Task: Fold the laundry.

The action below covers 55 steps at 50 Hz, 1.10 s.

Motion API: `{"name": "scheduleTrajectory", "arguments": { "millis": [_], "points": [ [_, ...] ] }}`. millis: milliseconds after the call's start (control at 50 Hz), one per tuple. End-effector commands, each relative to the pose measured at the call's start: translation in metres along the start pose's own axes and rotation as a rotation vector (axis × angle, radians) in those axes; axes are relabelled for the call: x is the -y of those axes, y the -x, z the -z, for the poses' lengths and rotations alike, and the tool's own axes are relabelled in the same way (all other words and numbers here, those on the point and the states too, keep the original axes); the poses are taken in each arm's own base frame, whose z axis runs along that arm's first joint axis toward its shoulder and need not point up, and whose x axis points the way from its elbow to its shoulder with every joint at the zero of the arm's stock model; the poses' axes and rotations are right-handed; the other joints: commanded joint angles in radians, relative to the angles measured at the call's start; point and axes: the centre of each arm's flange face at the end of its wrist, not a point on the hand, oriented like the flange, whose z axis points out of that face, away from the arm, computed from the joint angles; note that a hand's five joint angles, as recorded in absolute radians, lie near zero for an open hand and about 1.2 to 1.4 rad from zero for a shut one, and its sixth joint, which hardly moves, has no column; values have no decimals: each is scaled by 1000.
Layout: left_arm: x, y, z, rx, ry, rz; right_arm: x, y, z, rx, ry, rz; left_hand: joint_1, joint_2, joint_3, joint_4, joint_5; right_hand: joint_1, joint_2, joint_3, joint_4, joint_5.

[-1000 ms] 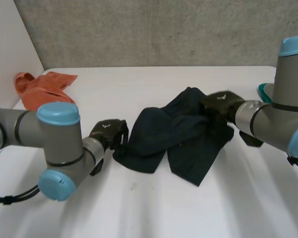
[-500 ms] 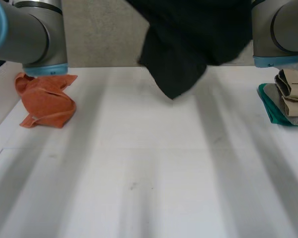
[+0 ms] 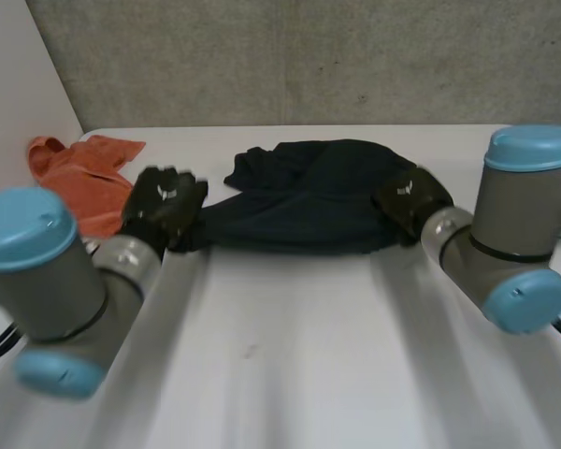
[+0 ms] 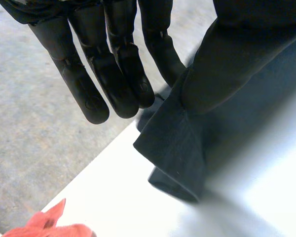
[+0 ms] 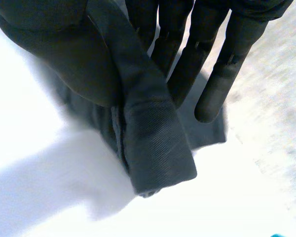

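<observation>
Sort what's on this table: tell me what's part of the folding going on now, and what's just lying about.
In the job:
dark garment, held up above the table between the hands
left hand, pinching one end
right hand, pinching the other end
white table, the folding surface

Lying about:
orange cloth, crumpled at the far corner, in neither hand

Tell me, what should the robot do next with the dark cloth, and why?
The left hand and right hand each pinch an end of the dark cloth, which looks bunched. Probably they should pull apart a little to flatten it.
</observation>
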Motion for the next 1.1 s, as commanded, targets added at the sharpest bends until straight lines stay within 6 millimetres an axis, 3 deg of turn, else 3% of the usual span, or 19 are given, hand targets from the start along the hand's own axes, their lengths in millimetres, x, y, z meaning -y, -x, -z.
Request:
{"name": "scheduleTrajectory", "arguments": {
  "millis": [20, 120, 180, 220, 320, 420, 500, 520, 560, 580, 600, 640, 660, 680, 760, 820, 860, 940, 1100],
  "points": [
    [24, -5, 75, -95, 57, -227, 10, 4, 89, 143, 190, 47, 239, 197, 199, 196, 245, 282, 217, 206, 200, 220],
    [31, -11, 146, -303, 255, -288, 6, 15, 157, 302, 328, 175, 239, 197, 199, 196, 245, 282, 217, 206, 200, 220],
    [32, -24, 168, -451, 318, -286, 9, 16, 172, 312, 301, 242, 239, 197, 199, 196, 245, 282, 217, 206, 200, 220],
    [34, -31, 173, -526, 316, -274, 10, 16, 170, 294, 279, 251, 239, 197, 199, 196, 245, 282, 217, 206, 200, 220],
    [24, -40, 139, -502, 278, -276, 1, 20, 157, 283, 282, 241, 239, 197, 199, 196, 245, 282, 217, 206, 200, 220],
    [9, -47, 87, -406, 248, -295, -27, 31, 119, 311, 371, 220, 239, 197, 199, 196, 245, 282, 217, 206, 200, 220],
    [5, -44, 39, -266, 224, -322, -29, 22, 86, 206, 348, 237, 239, 197, 199, 196, 245, 282, 217, 206, 200, 220],
    [14, -39, 17, -188, 178, -322, -27, 17, 78, 170, 335, 243, 239, 197, 199, 196, 245, 282, 217, 206, 200, 220],
    [30, -32, -5, -109, 107, -314, -17, 6, 61, 90, 296, 255, 239, 197, 199, 196, 245, 282, 217, 206, 200, 220],
    [40, -27, -16, -69, 62, -307, 0, -12, 45, -21, 233, 261, 239, 197, 199, 196, 245, 282, 217, 206, 200, 220],
    [67, -16, -35, 7, -50, -286, 12, -22, 38, -81, 192, 260, 239, 197, 199, 196, 245, 282, 217, 206, 200, 220],
    [99, -2, -49, 94, -184, -257, 43, -49, 26, -227, 78, 247, 239, 197, 199, 196, 245, 282, 217, 206, 200, 220],
    [117, 6, -55, 144, -257, -245, 73, -72, 22, -348, -47, 221, 239, 197, 199, 196, 245, 282, 217, 206, 200, 220],
    [153, 28, -62, 257, -414, -215, 89, -85, 21, -415, -124, 201, 239, 197, 199, 196, 245, 282, 217, 206, 200, 220],
    [216, 78, -64, 521, -778, -120, 155, -132, 29, -666, -505, 88, 239, 197, 199, 196, 245, 282, 217, 206, 200, 220],
    [246, 103, -54, 627, -988, -34, 186, -152, 40, -767, -759, 58, 239, 197, 199, 196, 245, 282, 217, 206, 200, 220],
    [251, 109, -52, 630, -1017, -8, 195, -156, 43, -795, -836, 64, 239, 197, 199, 196, 245, 282, 217, 206, 200, 220],
    [242, 109, -59, 597, -967, 7, 200, -152, 41, -778, -871, 80, 239, 197, 199, 196, 245, 282, 217, 206, 200, 220],
    [192, 87, -77, 493, -760, -3, 159, -125, -9, -645, -714, 74, 239, 197, 199, 196, 245, 282, 217, 206, 200, 220]
  ]
}}
